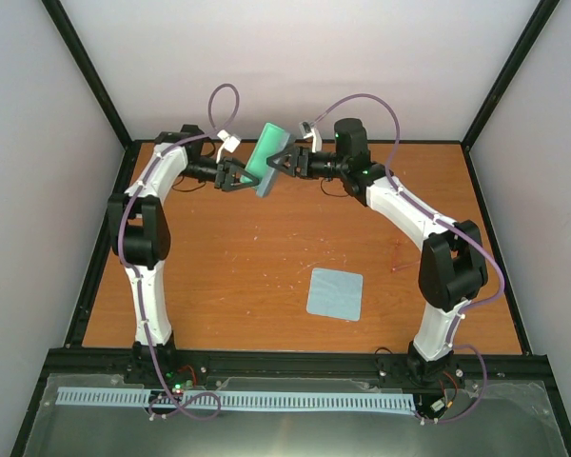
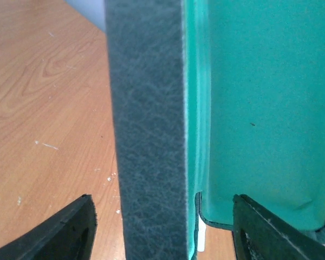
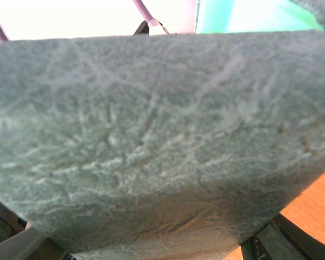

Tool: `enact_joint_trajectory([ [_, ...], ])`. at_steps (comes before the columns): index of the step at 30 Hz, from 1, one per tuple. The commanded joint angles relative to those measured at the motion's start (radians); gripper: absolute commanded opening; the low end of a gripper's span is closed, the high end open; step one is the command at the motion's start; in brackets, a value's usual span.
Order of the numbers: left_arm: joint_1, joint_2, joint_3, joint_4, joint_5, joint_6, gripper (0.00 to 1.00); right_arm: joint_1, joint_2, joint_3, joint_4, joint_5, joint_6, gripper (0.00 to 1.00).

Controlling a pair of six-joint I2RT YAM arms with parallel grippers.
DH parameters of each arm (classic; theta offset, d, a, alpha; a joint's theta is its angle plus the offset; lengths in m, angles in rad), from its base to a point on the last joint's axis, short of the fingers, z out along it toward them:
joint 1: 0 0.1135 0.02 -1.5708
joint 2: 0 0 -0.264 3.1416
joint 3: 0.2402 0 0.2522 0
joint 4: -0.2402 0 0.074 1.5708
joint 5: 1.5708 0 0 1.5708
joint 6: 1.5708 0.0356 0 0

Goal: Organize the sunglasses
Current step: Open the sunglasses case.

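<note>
The blue-grey case [image 1: 266, 157] is open, its green lining showing, and is held tilted above the far middle of the table between both grippers. My left gripper [image 1: 233, 176] straddles its grey wall [image 2: 146, 130] with the fingers wide apart and a gap beside the left finger [image 2: 76, 227]. My right gripper [image 1: 287, 162] is against the case's other side. The grey shell [image 3: 151, 135] fills the right wrist view from finger to finger. The sunglasses do not show in any view.
The pale blue square cloth [image 1: 335, 293] lies flat on the orange wood table [image 1: 219, 276] just right of the middle, toward the near side. Black frame posts and pale walls enclose the table on three sides.
</note>
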Motion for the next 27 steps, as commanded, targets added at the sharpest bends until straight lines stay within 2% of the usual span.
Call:
enact_joint_trajectory([
  [1,0.003,0.010,0.037,0.028,0.046,-0.034,0.62,0.003,-0.021,0.023,0.012,-0.008,-0.019,0.30],
  [7,0.002,0.011,0.028,0.038,0.052,-0.049,0.33,0.004,-0.021,0.014,0.017,-0.010,-0.018,0.32],
  [8,0.002,0.010,0.031,0.038,0.053,-0.052,0.25,0.004,-0.019,0.014,0.017,-0.009,-0.019,0.33],
  [9,0.002,0.009,0.035,0.038,0.053,-0.054,0.05,0.004,-0.018,0.013,0.016,-0.010,-0.019,0.34],
  [10,0.002,0.009,0.042,0.037,0.052,-0.058,0.01,0.005,-0.016,0.012,0.013,-0.010,-0.019,0.37],
  [13,0.002,0.005,0.075,0.024,0.048,-0.061,0.00,0.005,-0.014,0.001,0.005,-0.005,-0.025,0.41],
  [15,0.002,0.004,0.107,0.014,0.033,-0.069,0.00,0.005,-0.016,-0.011,-0.003,0.006,-0.029,0.51],
  [17,0.003,0.001,0.153,0.000,0.015,-0.075,0.00,0.004,-0.019,-0.031,-0.009,0.015,-0.034,0.55],
  [18,0.003,0.000,0.172,-0.004,0.002,-0.079,0.00,0.004,-0.022,-0.039,-0.016,0.022,-0.039,0.65],
  [20,0.002,-0.004,0.210,-0.006,-0.043,-0.092,0.00,0.002,-0.033,-0.055,-0.047,0.047,-0.054,0.96],
  [21,0.002,-0.008,0.231,-0.008,-0.071,-0.093,0.00,0.000,-0.043,-0.063,-0.071,0.062,-0.064,1.00],
  [27,-0.014,-0.044,0.300,-0.011,-0.346,0.003,0.00,-0.065,-0.209,-0.187,-0.294,0.257,-0.153,1.00],
])
